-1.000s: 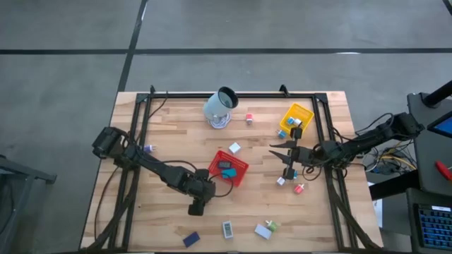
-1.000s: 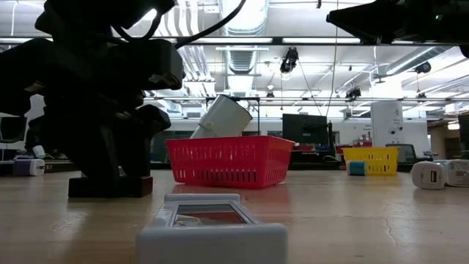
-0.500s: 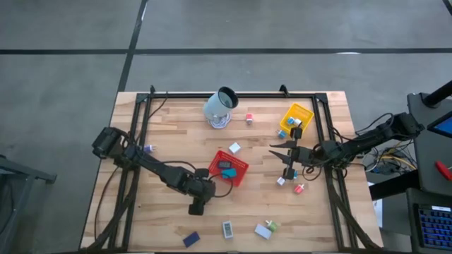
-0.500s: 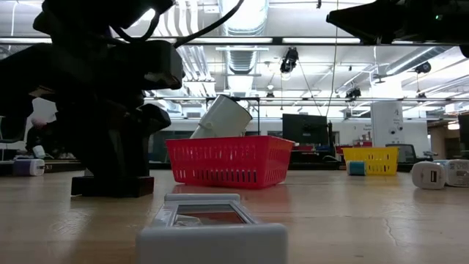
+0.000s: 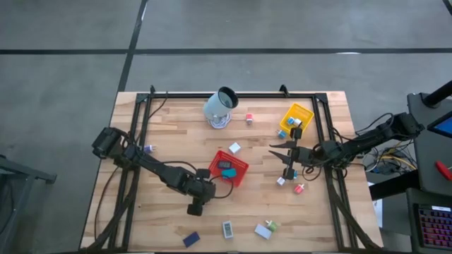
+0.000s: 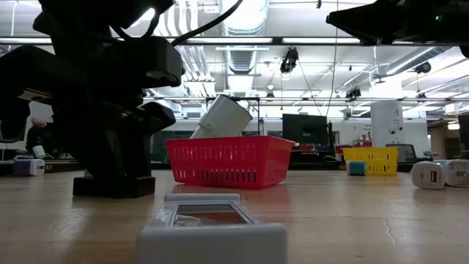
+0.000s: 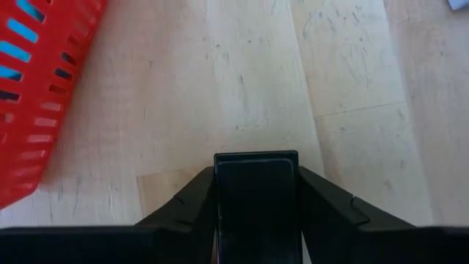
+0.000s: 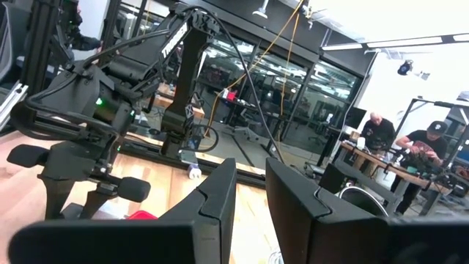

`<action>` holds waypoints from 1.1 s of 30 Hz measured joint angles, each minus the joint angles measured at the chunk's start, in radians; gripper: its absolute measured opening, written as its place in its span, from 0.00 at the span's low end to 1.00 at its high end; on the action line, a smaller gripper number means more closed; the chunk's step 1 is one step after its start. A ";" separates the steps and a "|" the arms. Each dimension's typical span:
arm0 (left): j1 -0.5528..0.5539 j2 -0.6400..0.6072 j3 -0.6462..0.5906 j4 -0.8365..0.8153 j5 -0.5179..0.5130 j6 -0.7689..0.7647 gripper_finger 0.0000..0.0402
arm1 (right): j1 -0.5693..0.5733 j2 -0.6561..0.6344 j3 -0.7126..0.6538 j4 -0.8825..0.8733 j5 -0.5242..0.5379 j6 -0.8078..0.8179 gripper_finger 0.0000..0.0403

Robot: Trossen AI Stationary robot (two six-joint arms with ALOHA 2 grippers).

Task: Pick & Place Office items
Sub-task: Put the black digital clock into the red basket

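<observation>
Left gripper (image 7: pixel 256 192) pinches flat black rectangular block (image 7: pixel 256 198) on wooden table (image 5: pixel 162 219) near front edge, beside red mesh tray (image 5: pixel 229 168). Shallow tip hold: block may slip on lift. Right gripper (image 5: pixel 291 161) slightly open, idle mid-table toward right edge.

The surface (image 5: pixel 162 219) is pale butcher-block wood, planks glued side by side, smooth with a soft satin sheen and a few scuffs. The red tray (image 5: pixel 229 168) and yellow tray (image 5: pixel 296 116) look like moulded plastic mesh, slightly glossy. The black block (image 7: pixel 256 198) in the left gripper (image 7: pixel 256 192) is shiny, almost glassy, while the jaws look like matt black plastic. The cup (image 5: pixel 220 107) is smooth and matt.
</observation>
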 joint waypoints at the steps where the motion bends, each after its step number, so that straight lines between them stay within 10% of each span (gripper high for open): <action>1: 0.000 0.000 0.000 0.000 0.000 0.003 0.37 | 0.000 0.000 0.000 0.000 0.000 0.000 0.18; 33: -0.006 -0.002 -0.170 0.507 0.004 0.111 0.37 | 0.000 0.000 0.000 -0.004 0.000 0.005 0.18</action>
